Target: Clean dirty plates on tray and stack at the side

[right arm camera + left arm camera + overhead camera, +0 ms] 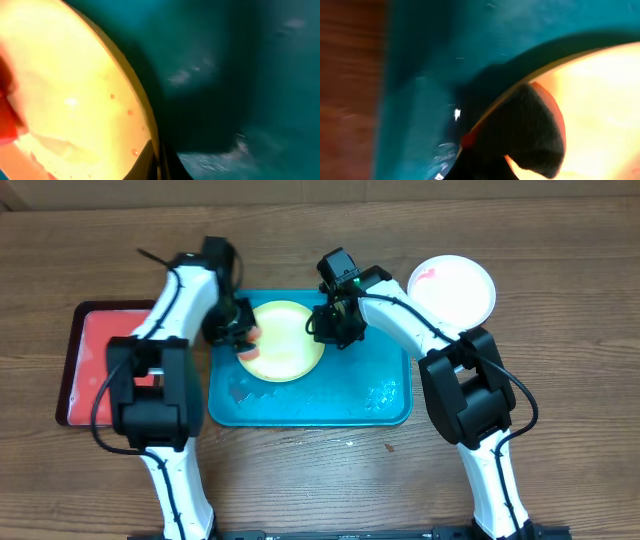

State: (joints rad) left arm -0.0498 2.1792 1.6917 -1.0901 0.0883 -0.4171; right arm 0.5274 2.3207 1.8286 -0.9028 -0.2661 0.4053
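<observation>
1. The yellow-green plate lies in the teal tray, upper middle.
2. Right pincer: nipped nearly closed on the plate's right rim, steadying it.
3. Left pincer: at the left rim holding a red-edged dark pad; its gap can't be made out.
4. The plate is probably light, stiff, wet-slick plastic, so the rim is the hold.

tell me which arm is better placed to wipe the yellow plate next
Left, probably: the left gripper holds a red-edged dark pad on the yellow-green plate, while the right gripper sits at the plate's opposite rim, seemingly steadying it.
</observation>
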